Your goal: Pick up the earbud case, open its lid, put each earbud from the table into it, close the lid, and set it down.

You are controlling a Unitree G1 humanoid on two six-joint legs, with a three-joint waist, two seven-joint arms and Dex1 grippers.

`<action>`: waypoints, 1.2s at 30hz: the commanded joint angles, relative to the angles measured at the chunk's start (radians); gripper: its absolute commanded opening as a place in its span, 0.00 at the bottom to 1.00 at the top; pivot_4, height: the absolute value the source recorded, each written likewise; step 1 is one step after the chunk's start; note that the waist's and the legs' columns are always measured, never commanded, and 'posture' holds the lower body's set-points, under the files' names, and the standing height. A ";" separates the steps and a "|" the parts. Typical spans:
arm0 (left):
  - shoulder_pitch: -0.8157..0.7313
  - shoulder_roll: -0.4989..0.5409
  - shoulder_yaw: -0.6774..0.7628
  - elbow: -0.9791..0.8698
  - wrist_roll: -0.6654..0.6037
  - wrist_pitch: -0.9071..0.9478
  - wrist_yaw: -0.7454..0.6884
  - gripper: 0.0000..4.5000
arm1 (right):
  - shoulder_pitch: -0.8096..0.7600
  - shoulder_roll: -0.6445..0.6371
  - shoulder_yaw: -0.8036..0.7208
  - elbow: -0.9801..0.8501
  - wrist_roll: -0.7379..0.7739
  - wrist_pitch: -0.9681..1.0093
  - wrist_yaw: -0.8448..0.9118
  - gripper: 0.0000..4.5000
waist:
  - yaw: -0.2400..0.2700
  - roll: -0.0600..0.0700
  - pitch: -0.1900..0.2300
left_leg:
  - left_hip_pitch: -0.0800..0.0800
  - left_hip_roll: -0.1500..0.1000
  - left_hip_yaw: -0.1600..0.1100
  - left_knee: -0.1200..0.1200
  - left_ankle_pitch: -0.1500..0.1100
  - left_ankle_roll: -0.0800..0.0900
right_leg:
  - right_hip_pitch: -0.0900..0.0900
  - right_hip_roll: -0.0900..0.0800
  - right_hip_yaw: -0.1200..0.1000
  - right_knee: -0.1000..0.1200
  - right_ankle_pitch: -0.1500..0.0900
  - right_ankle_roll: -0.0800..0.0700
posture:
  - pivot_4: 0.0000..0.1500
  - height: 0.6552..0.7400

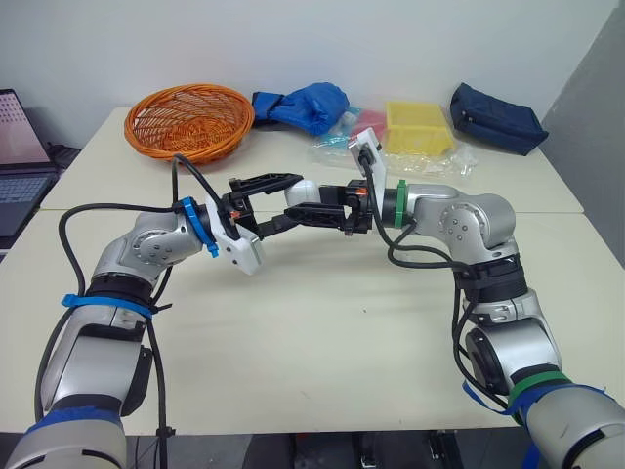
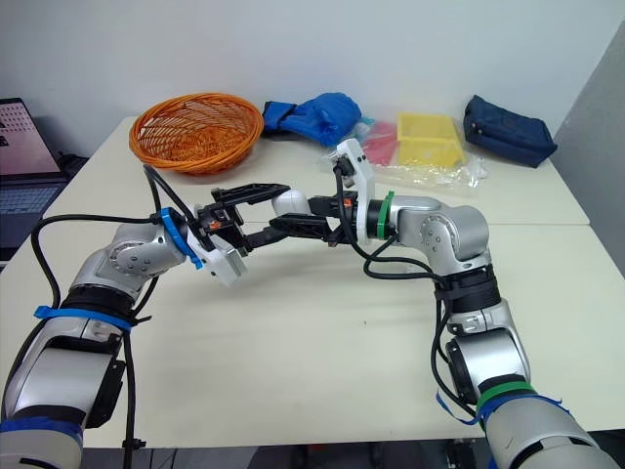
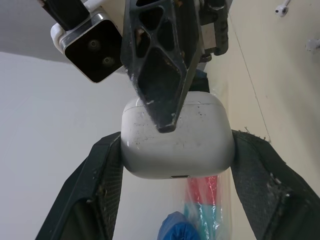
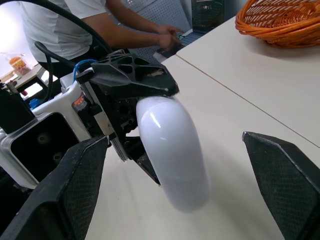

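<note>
The white earbud case hangs above the table's middle, its lid looking closed. My left gripper is shut on it, one black finger on each side of the case. My right gripper faces the left one and is open, its fingers spread wide with the case ahead between them. Neither right finger touches the case. A small white earbud rests on the table beyond.
At the back of the beige table stand an orange basket, a blue bag, a yellow box on clear plastic, and a navy pouch. A laptop sits at the left. A person sits beyond the table.
</note>
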State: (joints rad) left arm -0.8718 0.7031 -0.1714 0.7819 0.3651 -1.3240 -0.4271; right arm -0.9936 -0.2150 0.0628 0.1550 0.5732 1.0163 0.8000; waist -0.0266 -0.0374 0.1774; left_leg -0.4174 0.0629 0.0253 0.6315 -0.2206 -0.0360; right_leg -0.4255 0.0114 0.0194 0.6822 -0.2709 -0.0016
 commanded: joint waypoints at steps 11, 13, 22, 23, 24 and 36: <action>-0.043 -0.016 0.000 0.010 0.020 -0.026 0.064 0.61 | -0.019 0.002 0.010 0.014 -0.011 -0.052 0.014 0.24 | 0.000 0.000 0.000 | 0.000 0.000 0.000 0.000 0.000 0.000 | 0.000 0.000 0.000 0.000 0.000 0.000 | 1.00 1.00; -0.045 -0.016 0.000 0.011 0.022 -0.027 0.066 0.61 | -0.016 -0.001 0.013 0.013 -0.012 -0.055 0.018 0.24 | 0.000 0.000 0.000 | 0.000 0.000 0.000 0.000 0.000 0.000 | 0.000 0.000 0.000 0.000 0.000 0.000 | 1.00 1.00; -0.017 -0.006 -0.061 -0.005 -0.084 -0.013 -0.001 0.91 | -0.031 0.003 -0.015 0.045 -0.008 -0.071 0.012 0.18 | 0.000 0.000 0.000 | 0.000 0.000 0.000 0.001 0.000 0.000 | 0.000 0.000 0.000 0.001 0.000 0.000 | 1.00 1.00; -0.016 -0.001 -0.071 -0.008 -0.116 -0.001 -0.020 0.97 | -0.031 0.001 -0.016 0.047 -0.008 -0.073 0.013 0.18 | 0.000 0.000 0.000 | 0.000 0.000 0.000 0.001 0.000 0.000 | 0.000 0.000 0.000 0.001 0.000 0.000 | 1.00 1.00; -0.014 0.004 -0.078 -0.010 -0.142 0.005 -0.033 1.00 | -0.031 0.001 -0.016 0.049 -0.008 -0.074 0.014 0.18 | 0.000 0.000 0.000 | 0.000 0.000 0.000 0.002 0.000 0.000 | 0.000 0.000 0.000 0.001 0.000 0.000 | 1.00 1.00; 0.014 0.167 -0.100 -0.431 -0.761 0.880 -0.643 1.00 | 0.000 -0.109 0.136 0.078 -0.239 -0.349 0.056 0.18 | -0.005 0.000 0.000 | 0.000 0.000 -0.001 0.008 0.000 0.000 | 0.000 0.002 0.001 0.008 0.000 0.000 | 1.00 1.00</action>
State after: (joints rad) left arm -0.8138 0.8577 -0.3129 0.4105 -0.3185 -0.6449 -1.0333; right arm -0.9918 -0.3124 0.1788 0.2460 0.3721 0.7461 0.8323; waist -0.0311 -0.0371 0.1775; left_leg -0.4173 0.0635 0.0239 0.6411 -0.2207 -0.0360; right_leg -0.4252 0.0143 0.0200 0.6908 -0.2713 -0.0014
